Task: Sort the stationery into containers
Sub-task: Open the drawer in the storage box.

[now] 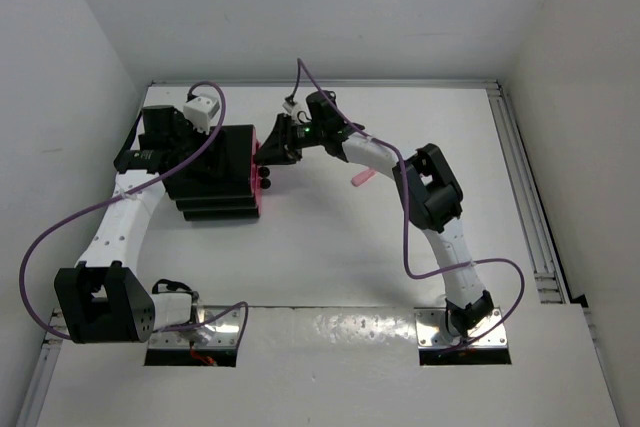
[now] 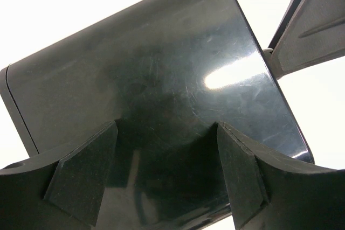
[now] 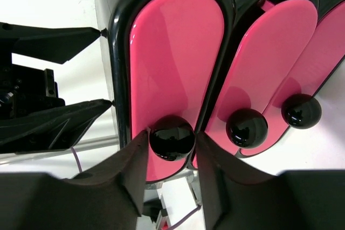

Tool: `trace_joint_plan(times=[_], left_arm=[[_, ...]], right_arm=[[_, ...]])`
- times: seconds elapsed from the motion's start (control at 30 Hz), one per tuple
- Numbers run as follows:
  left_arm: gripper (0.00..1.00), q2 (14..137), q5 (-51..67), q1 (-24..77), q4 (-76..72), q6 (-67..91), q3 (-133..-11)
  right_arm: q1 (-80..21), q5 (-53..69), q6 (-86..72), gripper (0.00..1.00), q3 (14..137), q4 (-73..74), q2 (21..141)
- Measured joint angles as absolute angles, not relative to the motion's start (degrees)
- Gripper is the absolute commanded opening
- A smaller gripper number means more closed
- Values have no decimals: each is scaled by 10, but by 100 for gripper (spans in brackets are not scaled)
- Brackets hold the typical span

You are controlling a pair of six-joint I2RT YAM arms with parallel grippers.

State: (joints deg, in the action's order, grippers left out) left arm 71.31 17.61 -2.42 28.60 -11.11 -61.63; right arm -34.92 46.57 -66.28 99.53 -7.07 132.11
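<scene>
A black stepped drawer unit [image 1: 215, 172] stands at the back left, its pink drawer fronts [image 1: 263, 162] facing right. In the right wrist view three pink drawers [image 3: 172, 57] show, each with a round black knob. My right gripper [image 3: 171, 145] has its fingers against both sides of the leftmost knob [image 3: 171, 137]. My left gripper [image 2: 167, 127] is open over the unit's glossy black top [image 2: 161, 79], its fingertips [image 3: 102, 106] over the middle of it. One short pink piece of stationery [image 1: 362, 179] lies on the table under the right arm. No other stationery shows.
White walls close in the table on the left, back and right. A metal rail [image 1: 525, 187] runs along the right edge. Purple cables [image 1: 405, 237] loop from both arms.
</scene>
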Motion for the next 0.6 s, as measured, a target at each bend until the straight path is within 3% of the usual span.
trace_joint_plan(times=[0.4,0.6], left_arm=[[81,714,176,-24,286,-111,-616],[81,715,176,-26,285,-111,-616]], right_arm=[[-341,472,-661,0,976,-88,1317],[-312,486,-656,0,926,-89,1282]])
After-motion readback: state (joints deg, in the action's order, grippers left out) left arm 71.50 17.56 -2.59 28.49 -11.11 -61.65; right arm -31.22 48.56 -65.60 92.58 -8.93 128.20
